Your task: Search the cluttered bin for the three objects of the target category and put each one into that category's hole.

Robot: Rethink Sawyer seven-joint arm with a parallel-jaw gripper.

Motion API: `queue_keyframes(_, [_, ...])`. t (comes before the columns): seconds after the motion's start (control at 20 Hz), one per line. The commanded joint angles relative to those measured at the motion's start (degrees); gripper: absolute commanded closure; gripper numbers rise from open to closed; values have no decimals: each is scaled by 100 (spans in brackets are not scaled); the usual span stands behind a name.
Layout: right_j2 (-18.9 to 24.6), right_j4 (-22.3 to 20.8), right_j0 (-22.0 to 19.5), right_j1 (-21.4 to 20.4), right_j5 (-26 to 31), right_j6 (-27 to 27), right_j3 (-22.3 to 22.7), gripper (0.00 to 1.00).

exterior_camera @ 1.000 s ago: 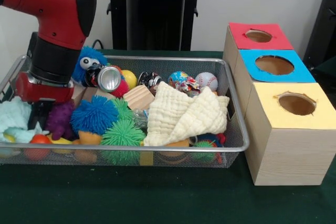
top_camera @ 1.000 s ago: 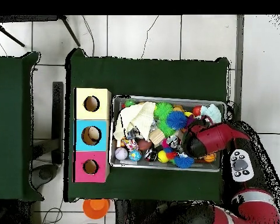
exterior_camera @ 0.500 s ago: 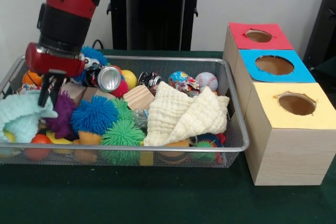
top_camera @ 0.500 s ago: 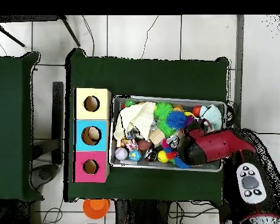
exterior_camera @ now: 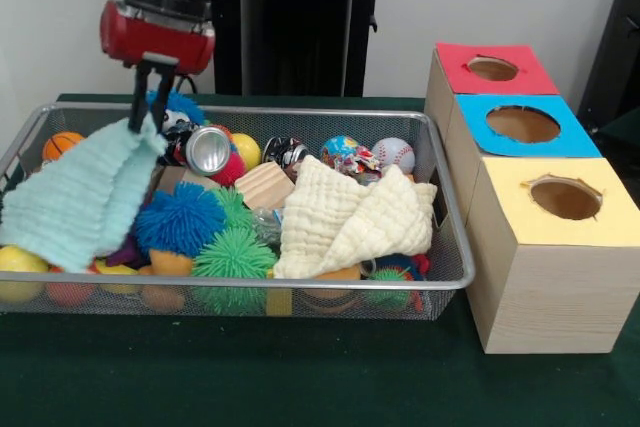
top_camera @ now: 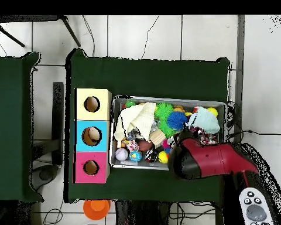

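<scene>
The wire-mesh bin [exterior_camera: 330,110] is crowded with toys; it also shows in the overhead view [top_camera: 166,98]. My gripper [exterior_camera: 147,119] hangs above the bin's left end, shut on a corner of a mint-green cloth [exterior_camera: 80,197] that drapes down to the left [top_camera: 202,121]. A blue furry toy with googly eyes [exterior_camera: 178,107] sits just behind the gripper. A bit of purple plush [exterior_camera: 125,250] peeks out under the cloth. No tiger or yellow plush animal shows. The red box [exterior_camera: 495,69], blue box [exterior_camera: 523,125] and yellow box [exterior_camera: 565,197], each with a hole, stand right of the bin.
In the bin lie a silver can [exterior_camera: 205,150], a wooden block [exterior_camera: 263,185], a cream cloth [exterior_camera: 350,217], blue [exterior_camera: 180,219] and green [exterior_camera: 232,257] puffer balls, a baseball [exterior_camera: 393,154] and an orange ball [exterior_camera: 62,144]. The arm [top_camera: 207,161] overhangs the bin's far side.
My gripper has risen out of the bin's left end and moved right in the front view, lifting the mint cloth, which now hangs unfolded. An orange ball and a yellow ball are uncovered.
</scene>
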Motion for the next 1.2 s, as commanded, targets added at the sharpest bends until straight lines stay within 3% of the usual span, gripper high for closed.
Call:
queue_keyframes(0.05, [1089,948,-222,-659,688,94,1440,100])
queue_keyframes(0.35, [2062,1805,-694,-1017,383,318,2141,100])
queue_keyframes(0.5, [2340,2094,-723,-1151,259,460,2329,100])
queue_keyframes(0.9, [2414,2315,-452,-1193,-289,837,2470,100])
queue_keyframes(1.2, [2761,2492,-536,-1194,-572,928,2593,100])
